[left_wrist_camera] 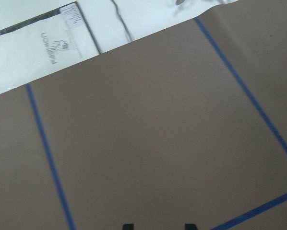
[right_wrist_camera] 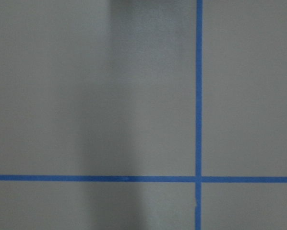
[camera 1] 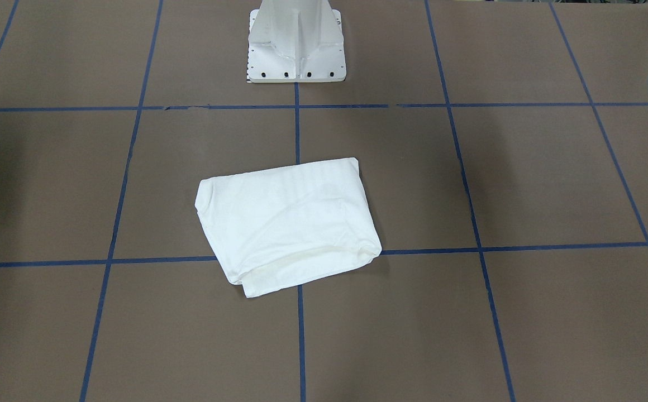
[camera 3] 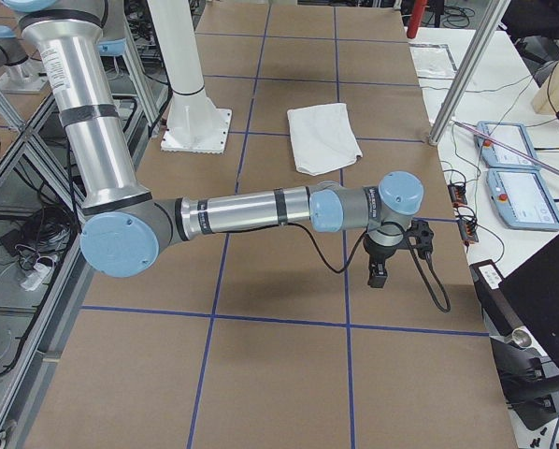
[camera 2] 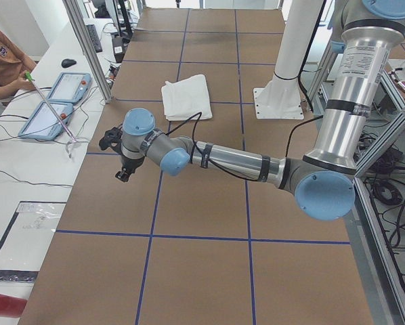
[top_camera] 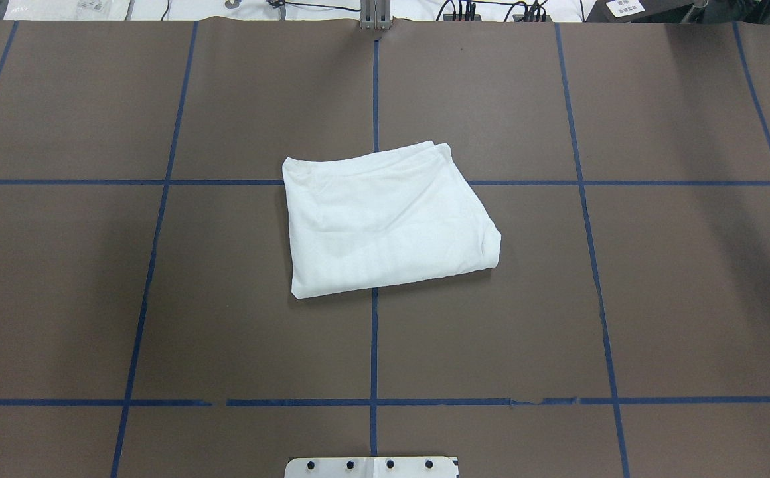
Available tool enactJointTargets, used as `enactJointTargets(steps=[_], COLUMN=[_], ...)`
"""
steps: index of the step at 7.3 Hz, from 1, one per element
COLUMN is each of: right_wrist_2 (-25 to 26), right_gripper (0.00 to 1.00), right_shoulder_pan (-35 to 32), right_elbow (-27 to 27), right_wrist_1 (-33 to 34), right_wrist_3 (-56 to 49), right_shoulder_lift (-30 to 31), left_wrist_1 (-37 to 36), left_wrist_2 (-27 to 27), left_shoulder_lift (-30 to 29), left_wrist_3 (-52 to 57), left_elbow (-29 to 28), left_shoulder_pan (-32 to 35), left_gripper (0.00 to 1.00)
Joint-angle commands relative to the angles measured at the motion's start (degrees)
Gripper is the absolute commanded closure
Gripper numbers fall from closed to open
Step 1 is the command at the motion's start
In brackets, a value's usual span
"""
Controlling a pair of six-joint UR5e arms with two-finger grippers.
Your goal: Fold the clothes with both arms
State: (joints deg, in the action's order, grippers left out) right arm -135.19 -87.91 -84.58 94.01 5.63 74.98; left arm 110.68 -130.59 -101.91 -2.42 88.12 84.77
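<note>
Neatly folded white shirt

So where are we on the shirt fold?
Looks done: the shirt lies folded into a compact rectangle in the middle of the table. In hand: nothing; the left hand and right hand hang near the table's opposite ends, clear of the shirt. Left: probably nothing, bar squaring one protruding corner.

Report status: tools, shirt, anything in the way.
Left tool open, empty, out over the table. Right tool off to the side, open or shut unclear. Shirt folded, flat mid-table. Nothing touching it.
</note>
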Motion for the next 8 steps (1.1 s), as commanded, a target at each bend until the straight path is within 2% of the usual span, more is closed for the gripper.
enactJointTargets(steps=[1, 2, 3, 4, 5, 6, 7, 8], right_wrist_2=[0.1, 0.1, 0.2, 0.3, 0.5, 0.5, 1.5, 2.0], right_gripper=[0.0, 0.0, 0.0, 0.0, 0.0, 0.0, 0.0, 0.0], right_shoulder_pan=[-2.3, -2.0, -1.1, -1.0, -1.0, -0.9, -0.9, -0.9], right_elbow=[0.0, 0.1, 0.5, -3.1, -3.7, -3.8, -3.8, -3.8], right_wrist_1=[3.6, 4.3, 4.3, 5.8, 7.2, 7.2, 7.2, 7.2], right_wrist_3=[-4.1, -4.1, -4.1, -4.1, -4.1, -4.1, -4.1, -4.1], right_shoulder_lift=[0.6, 0.8, 1.6, 2.6, 2.8, 3.0, 2.5, 2.8], left_wrist_1=[-12.7, -14.9, -21.7, -25.0, -24.4, -24.3, -24.2, -24.1], left_wrist_2=[-0.4, -0.4, -0.3, -0.4, -0.5, -0.5, -0.5, -0.5], left_shoulder_lift=[3.5, 5.0, 5.0, 4.5, 4.9, 5.1, 5.2, 5.3], left_wrist_3=[7.4, 7.2, 7.2, 7.6, 7.7, 7.3, 7.6, 7.7], left_elbow=[3.2, 8.0, 13.3, 13.9, 14.3, 14.5, 15.1, 14.3], left_shoulder_pan=[3.6, 3.6, 5.0, 5.9, 5.9, 5.9, 5.9, 5.8], left_gripper=[0.53, 0.48, 0.48, 0.45, 0.28, 0.18, 0.0, 0.0])
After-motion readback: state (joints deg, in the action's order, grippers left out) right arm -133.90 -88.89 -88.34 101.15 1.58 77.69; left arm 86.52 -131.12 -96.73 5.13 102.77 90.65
